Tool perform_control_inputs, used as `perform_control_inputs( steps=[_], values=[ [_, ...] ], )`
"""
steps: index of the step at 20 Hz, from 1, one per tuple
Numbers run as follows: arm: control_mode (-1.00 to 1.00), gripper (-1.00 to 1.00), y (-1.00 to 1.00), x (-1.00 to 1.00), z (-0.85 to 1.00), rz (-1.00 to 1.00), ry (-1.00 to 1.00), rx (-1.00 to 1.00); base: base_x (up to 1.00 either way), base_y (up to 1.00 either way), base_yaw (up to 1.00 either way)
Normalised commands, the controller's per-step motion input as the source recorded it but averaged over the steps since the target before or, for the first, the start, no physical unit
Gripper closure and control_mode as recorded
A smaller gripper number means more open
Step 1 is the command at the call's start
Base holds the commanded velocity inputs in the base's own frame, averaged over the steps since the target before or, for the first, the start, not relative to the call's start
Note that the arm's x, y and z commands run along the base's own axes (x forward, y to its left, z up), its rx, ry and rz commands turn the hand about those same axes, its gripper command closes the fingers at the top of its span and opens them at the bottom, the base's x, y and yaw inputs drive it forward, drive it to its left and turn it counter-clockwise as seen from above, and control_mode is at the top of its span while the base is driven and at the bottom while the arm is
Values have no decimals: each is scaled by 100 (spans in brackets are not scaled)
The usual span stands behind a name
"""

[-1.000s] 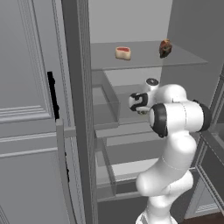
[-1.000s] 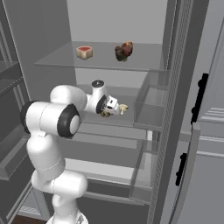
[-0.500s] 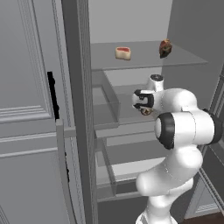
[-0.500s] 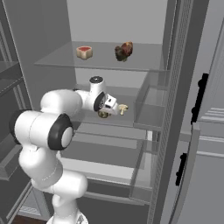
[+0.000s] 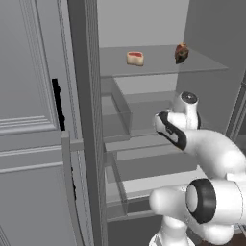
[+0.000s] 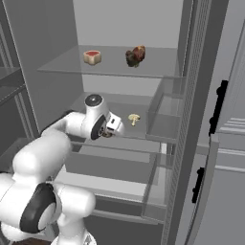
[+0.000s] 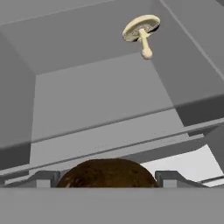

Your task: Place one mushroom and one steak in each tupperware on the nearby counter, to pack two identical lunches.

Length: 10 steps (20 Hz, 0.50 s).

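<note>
Reaching into the fridge, your arm sits below the steak (image 5: 135, 58). From the right, the mushroom (image 6: 134, 118) lies just right of the gripper (image 6: 115, 127). Hand camera: jaws wide around a brown lump (image 7: 107, 173); mushroom ahead, stem toward you.

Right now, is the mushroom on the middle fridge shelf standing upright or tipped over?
Tipped over. The mushroom lies on its side on the shelf, cap and stem both resting on it, in hand and right base views.

Glass-like translucent shelves (image 6: 158, 67), smooth matt grey walls; the mushroom (image 7: 140, 29) looks matt cream, the robot arm (image 5: 211, 149) glossy plastic, perhaps.
</note>
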Motion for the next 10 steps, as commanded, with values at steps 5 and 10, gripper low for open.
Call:
perform_control_inputs(
  steps=[5, 10],
  values=[
    [-100, 100, 3, -100, 82, 2, -26, 0, 0, 0, 0],
    [-100, 100, 15, -98, 68, 8, -27, -3, 0, 0, 0]
  ],
)
